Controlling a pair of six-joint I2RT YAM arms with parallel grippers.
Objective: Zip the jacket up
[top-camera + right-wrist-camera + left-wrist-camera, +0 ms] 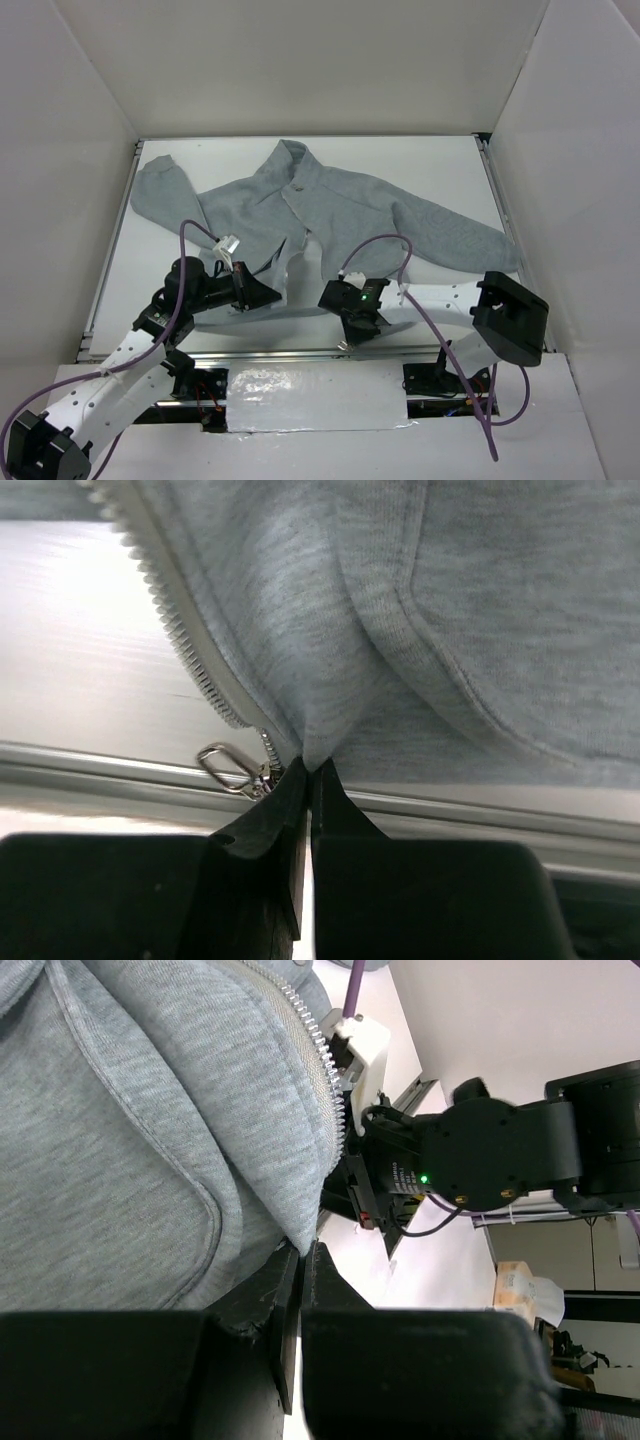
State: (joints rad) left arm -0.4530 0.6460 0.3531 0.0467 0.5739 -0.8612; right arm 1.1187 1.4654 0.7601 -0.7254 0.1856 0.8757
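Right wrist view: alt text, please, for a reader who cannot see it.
The right gripper is shut on the bottom hem of the grey jacket, right beside the metal zipper pull. An unjoined row of zipper teeth runs up and left over the white table.

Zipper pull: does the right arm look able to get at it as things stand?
Probably not without letting go: the right gripper is shut on the jacket hem. The zipper pull lies bare just beside its fingertips, nothing covering it.
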